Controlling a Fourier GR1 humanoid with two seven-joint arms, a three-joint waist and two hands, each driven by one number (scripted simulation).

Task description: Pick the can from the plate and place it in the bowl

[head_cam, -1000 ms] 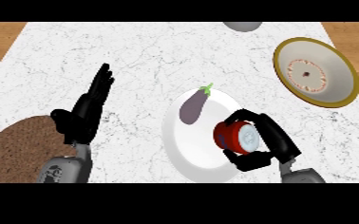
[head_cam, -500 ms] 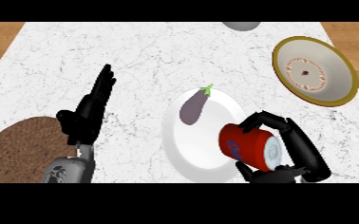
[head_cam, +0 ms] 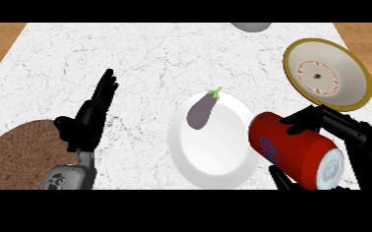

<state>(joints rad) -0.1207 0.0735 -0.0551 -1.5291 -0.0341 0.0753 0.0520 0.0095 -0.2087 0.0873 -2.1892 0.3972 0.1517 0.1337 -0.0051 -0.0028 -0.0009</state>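
Note:
My right hand [head_cam: 335, 126] is curled round a red can [head_cam: 294, 149] with a white end, holding it lifted and tilted at the lower right, beside the right rim of the white plate [head_cam: 218, 155]. A purple eggplant [head_cam: 201, 112] lies on the plate's upper left part. The bowl [head_cam: 325, 73], cream inside with a gold rim, stands at the right, just above the hand. My left hand [head_cam: 91, 114] rests open at the left with its fingers pointing up.
A brown woven mat [head_cam: 27, 152] lies at the lower left corner. A grey round object [head_cam: 251, 26] shows at the counter's far edge. Wooden strips border the white marble counter [head_cam: 145, 54] at both upper corners.
The right hand has lifted the can off the plate and carried it right, closer to the view. The left hand has stayed still.

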